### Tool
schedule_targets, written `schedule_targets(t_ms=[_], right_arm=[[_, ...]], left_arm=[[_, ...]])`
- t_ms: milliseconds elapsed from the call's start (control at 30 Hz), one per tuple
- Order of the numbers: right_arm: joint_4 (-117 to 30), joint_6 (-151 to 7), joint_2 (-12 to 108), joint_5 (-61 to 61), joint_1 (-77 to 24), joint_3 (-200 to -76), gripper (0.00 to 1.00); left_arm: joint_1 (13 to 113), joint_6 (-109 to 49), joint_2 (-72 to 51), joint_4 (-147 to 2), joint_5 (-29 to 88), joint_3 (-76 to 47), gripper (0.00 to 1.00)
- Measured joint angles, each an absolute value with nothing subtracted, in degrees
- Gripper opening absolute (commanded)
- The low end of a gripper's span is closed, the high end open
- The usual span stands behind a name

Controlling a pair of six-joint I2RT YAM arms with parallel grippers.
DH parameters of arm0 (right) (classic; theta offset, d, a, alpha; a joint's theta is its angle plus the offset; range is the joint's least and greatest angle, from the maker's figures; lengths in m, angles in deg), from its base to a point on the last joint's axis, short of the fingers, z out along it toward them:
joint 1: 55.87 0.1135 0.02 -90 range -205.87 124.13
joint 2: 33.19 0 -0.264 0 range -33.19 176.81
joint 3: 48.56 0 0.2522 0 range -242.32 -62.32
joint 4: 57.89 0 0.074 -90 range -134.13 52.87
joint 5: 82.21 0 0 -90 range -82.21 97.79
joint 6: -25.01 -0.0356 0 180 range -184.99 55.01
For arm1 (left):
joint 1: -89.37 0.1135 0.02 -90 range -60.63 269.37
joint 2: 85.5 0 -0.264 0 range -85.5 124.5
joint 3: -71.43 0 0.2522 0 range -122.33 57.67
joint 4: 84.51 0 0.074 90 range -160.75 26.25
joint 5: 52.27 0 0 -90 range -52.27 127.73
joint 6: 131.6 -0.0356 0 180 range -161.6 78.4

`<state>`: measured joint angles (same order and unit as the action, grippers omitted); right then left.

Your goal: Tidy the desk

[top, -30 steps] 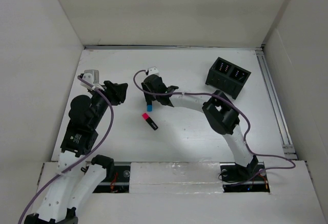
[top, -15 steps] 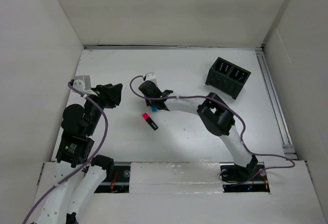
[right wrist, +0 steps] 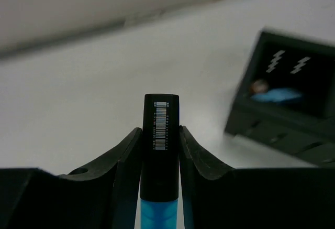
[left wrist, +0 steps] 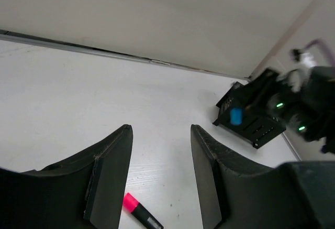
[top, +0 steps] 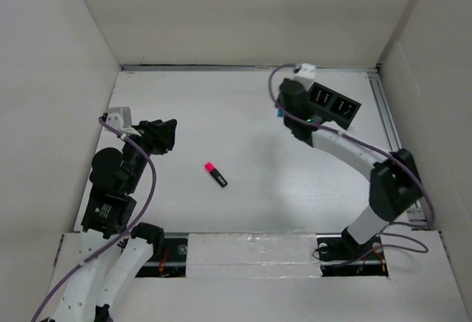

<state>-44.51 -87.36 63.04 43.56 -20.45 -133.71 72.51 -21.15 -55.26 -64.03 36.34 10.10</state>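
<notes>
Fingers (right wrist: 128,155) of right gripper (right wrist: 160,130) pinching blue marker (right wrist: 159,150): black barcoded barrel pointing up-frame, blue part at frame bottom. In top view that gripper is upper right, just beside black box (top: 330,107). Wrist view shows the box at right, with something blue in one slot. Fingers (left wrist: 110,171) of left gripper (top: 164,136) are spread, nothing between them, left of centre. Pink marker (top: 215,175) lies flat mid-frame, apart from both. Desk (top: 221,101) fills middle of top view.

Right end effector (top: 284,108) clamped on blue marker (right wrist: 160,134), arm outstretched (left end effector (left wrist: 159,132) agape).
</notes>
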Motion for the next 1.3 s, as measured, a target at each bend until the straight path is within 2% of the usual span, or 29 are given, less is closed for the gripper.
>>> schedule_targets(t_ms=[100, 200, 400, 1067, 1167, 1200, 1233, 1300], right_arm=[[-50.71, -87.67, 53.03, 49.77, -28.98, -130.0, 0.11], [-55.17, -88.39, 48.15, 54.2, -37.7, -126.65, 0.11], [-56.33, -88.24, 53.9, 59.75, -48.52, -125.91, 0.09], [-54.8, -82.75, 69.31, 70.4, -45.65, -133.21, 0.13], [-54.43, -82.71, 69.99, 70.6, -45.59, -133.54, 0.28], [-54.39, -82.71, 69.99, 70.62, -45.57, -133.56, 0.44], [-54.41, -82.71, 69.99, 70.64, -45.5, -133.56, 0.44], [-54.37, -82.84, 69.92, 70.33, -45.11, -133.56, 0.53]], left_arm=[[72.51, -21.15, -55.2, -64.0, 36.32, 10.1, 0.44], [72.51, -21.15, -55.2, -64.03, 36.32, 10.1, 0.44], [72.51, -21.15, -55.18, -64.03, 36.32, 10.1, 0.44], [72.51, -21.17, -54.43, -64.0, 36.53, 10.1, 0.44], [72.51, -21.15, -54.08, -64.03, 36.53, 10.1, 0.44], [72.51, -21.17, -54.02, -64.03, 36.53, 10.1, 0.44], [72.51, -21.17, -53.69, -64.03, 36.53, 10.1, 0.45], [72.51, -21.17, -53.32, -64.0, 36.53, 10.1, 0.44]])
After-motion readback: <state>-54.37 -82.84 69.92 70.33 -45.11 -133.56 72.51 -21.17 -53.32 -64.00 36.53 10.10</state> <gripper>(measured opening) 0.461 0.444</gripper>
